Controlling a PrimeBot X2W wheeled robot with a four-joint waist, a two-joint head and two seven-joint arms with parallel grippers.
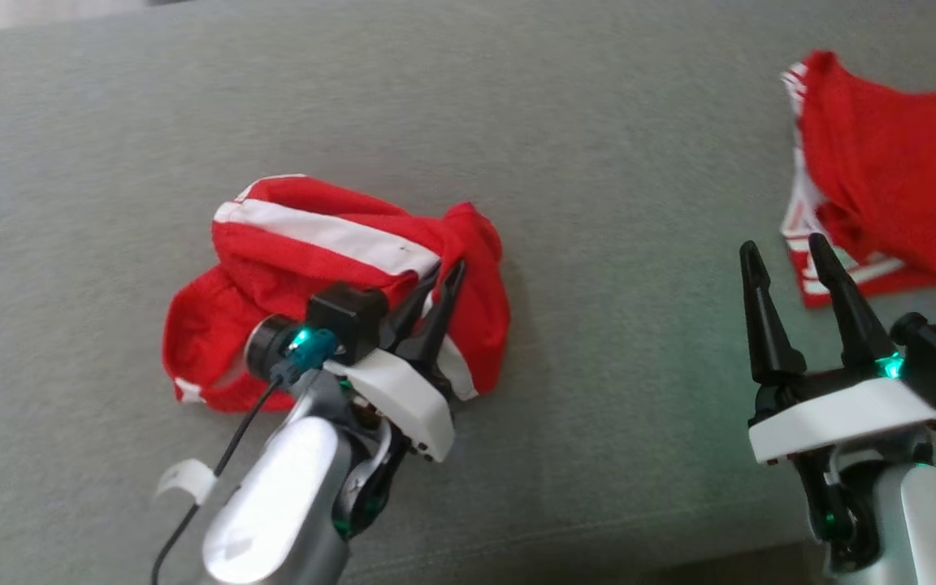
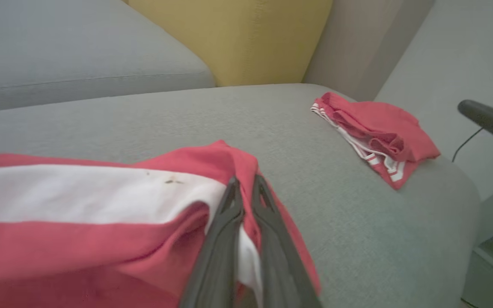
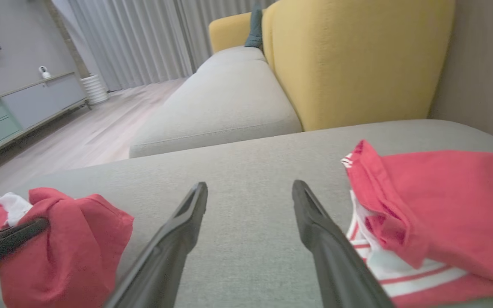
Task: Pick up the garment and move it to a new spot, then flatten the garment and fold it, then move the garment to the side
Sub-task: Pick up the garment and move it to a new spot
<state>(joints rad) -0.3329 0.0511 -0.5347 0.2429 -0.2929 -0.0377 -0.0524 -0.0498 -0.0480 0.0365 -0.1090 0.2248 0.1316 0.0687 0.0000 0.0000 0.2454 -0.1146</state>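
Before me spreads a broad grey woven-fabric sofa seat (image 1: 598, 122). Towards its right end lies a folded red cloth piece with white striped trim (image 1: 890, 179). Behind the seat rises a mustard-yellow upholstered backrest (image 3: 357, 64), with a small teal cushion (image 3: 255, 28) tucked against it further along. Beyond are a pale wooden plank floor (image 3: 92, 137), grey pleated curtains (image 3: 135, 38) and a low grey-and-green cabinet (image 3: 19, 107) by the wall.

The left gripper (image 1: 445, 272) and right gripper (image 1: 783, 245) each have two tapered black fingers (image 1: 764, 325) on a white bracket (image 1: 834, 422). A black cable (image 1: 250, 416) runs beside the silver left forearm (image 1: 281, 504).
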